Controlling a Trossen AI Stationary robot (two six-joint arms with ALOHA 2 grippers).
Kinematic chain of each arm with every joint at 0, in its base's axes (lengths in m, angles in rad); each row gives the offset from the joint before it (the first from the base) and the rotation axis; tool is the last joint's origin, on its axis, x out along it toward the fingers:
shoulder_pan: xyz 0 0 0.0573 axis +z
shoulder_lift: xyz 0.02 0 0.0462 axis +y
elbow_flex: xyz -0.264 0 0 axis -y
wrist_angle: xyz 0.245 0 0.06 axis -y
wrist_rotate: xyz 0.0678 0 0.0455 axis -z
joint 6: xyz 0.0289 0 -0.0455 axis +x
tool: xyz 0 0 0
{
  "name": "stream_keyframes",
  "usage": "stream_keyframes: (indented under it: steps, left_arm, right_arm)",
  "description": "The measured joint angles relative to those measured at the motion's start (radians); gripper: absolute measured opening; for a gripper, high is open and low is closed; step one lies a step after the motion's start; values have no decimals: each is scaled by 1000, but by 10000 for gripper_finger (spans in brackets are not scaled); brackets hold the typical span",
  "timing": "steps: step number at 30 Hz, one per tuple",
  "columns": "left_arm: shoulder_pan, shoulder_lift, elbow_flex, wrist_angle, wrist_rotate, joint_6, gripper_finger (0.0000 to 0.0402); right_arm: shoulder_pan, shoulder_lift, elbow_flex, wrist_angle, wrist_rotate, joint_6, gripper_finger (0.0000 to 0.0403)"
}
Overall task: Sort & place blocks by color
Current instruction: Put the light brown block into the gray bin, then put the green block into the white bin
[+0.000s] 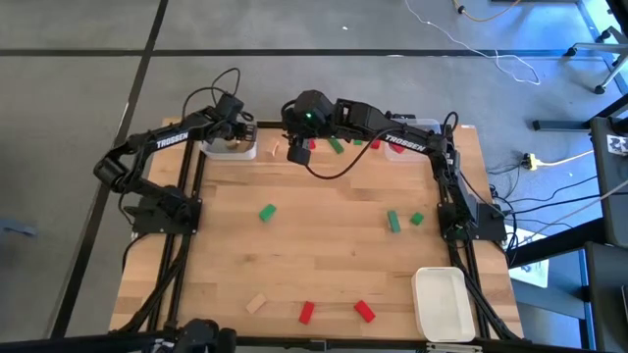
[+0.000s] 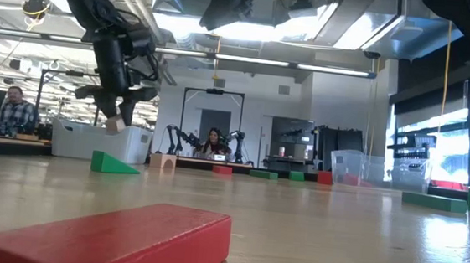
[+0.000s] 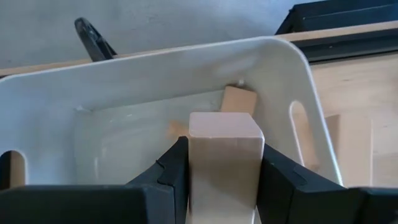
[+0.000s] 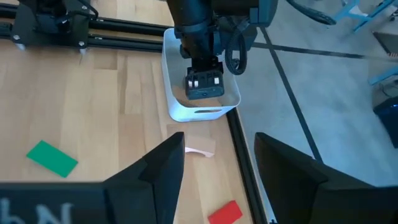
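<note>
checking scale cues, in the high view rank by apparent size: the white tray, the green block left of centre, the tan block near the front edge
1. white tray, clearly largest.
2-3. green block and tan block look alike; no ranking.

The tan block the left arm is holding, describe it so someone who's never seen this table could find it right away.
Start at the table's far left corner, where a white bin sits. The left gripper hangs over it, shut on the tan block, held upright between its dark fingers. Unlike the other tan blocks lying flat in the bin, this one is in the air.
</note>
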Motion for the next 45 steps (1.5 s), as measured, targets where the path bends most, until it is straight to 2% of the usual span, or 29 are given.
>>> stream_keyframes:
  steps: [4, 11, 23, 26, 28, 34, 38, 41, 45]
  left_arm:
    - [8, 0, 0, -13, -4, 0, 121]
    - [8, 0, 0, -13, -24, 0, 187]
    - [8, -2, 0, -13, -8, 10, 193]
    - [8, -13, 0, -11, 40, 69, 193]
    - [8, -20, 0, -12, 108, 116, 194]
    - [3, -54, 0, -69, 468, 348, 194]
    - [-36, -63, 0, -211, 657, 473, 194]
    - [-94, -66, 0, -349, 667, 554, 195]
    - [-200, -66, 0, -503, 582, 631, 195]
  right_arm:
    - [-4, 0, 0, 0, -7, 0, 194]
    - [-5, 0, 0, 0, -7, 0, 194]
    - [-3, 0, 0, 0, -7, 0, 194]
    - [-3, 0, 0, 1, -8, 30, 194]
    - [-3, 0, 0, 1, -8, 57, 194]
    - [-4, 0, 0, -50, -29, -29, 194]
    - [-5, 0, 0, -84, -79, -84, 194]
    - [-5, 0, 0, -114, -144, -158, 194]
    - [-4, 0, 0, -157, -218, -302, 194]
